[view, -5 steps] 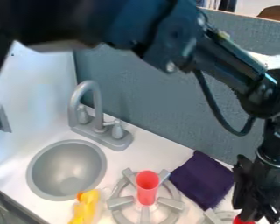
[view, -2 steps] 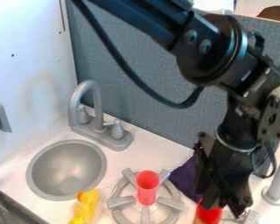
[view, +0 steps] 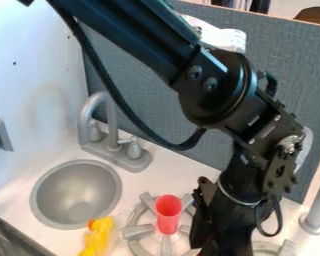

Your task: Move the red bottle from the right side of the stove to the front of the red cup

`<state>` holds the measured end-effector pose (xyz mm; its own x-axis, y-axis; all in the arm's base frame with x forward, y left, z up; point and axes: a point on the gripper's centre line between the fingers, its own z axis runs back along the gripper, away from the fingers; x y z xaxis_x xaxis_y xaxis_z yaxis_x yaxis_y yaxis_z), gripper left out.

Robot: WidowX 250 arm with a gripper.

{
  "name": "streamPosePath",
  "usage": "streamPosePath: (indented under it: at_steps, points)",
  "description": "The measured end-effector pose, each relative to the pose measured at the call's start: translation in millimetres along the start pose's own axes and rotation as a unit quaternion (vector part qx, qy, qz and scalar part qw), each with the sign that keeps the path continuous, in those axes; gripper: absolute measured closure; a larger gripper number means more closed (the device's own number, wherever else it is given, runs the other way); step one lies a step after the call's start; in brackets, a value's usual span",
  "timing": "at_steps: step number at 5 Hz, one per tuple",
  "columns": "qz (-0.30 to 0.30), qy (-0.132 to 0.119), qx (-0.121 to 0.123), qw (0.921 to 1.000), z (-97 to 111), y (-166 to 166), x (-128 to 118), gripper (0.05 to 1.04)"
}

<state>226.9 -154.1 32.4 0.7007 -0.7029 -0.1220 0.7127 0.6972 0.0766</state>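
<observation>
My gripper [view: 209, 235] hangs low at the bottom of the view, right of centre, over the right side of the near burner. Just to its left a red cup [view: 168, 214] stands upright on the grey burner grate [view: 137, 232]. A yellow toy with an orange tip [view: 99, 237] lies at the bottom edge, left of the burner. The arm hides what is directly behind and beneath the gripper.
The round grey sink [view: 76, 195] is at the left, with the grey faucet [view: 114, 145] behind it. A grey divider wall [view: 283, 70] runs along the back. At the right stands a grey post [view: 316, 210], near a second burner [view: 273, 247].
The arm has swung left from the right edge toward the red cup. It now covers the dark purple cloth and the red-topped object seen near the gripper before.
</observation>
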Motion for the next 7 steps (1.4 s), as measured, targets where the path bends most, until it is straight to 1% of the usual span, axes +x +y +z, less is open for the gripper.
streamPosePath:
  at_steps: [1,2,3,4,5,6,7]
  points:
    - [-0.030,0.029,-0.028,0.9987,-33,-3,10,0.750]
    - [-0.033,0.024,-0.027,0.9988,-44,8,18,0.750]
    - [-0.036,0.019,-0.014,0.9991,-51,23,21,0.750]
    - [-0.027,0.025,-0.004,0.9993,-51,32,18,0.750]
    - [-0.024,0.019,-0.006,0.9995,-52,35,18,0.750]
    - [-0.001,0.024,-0.030,0.9992,-55,38,13,0.750]
    - [0.015,0.004,-0.059,0.9981,-62,42,4,0.750]
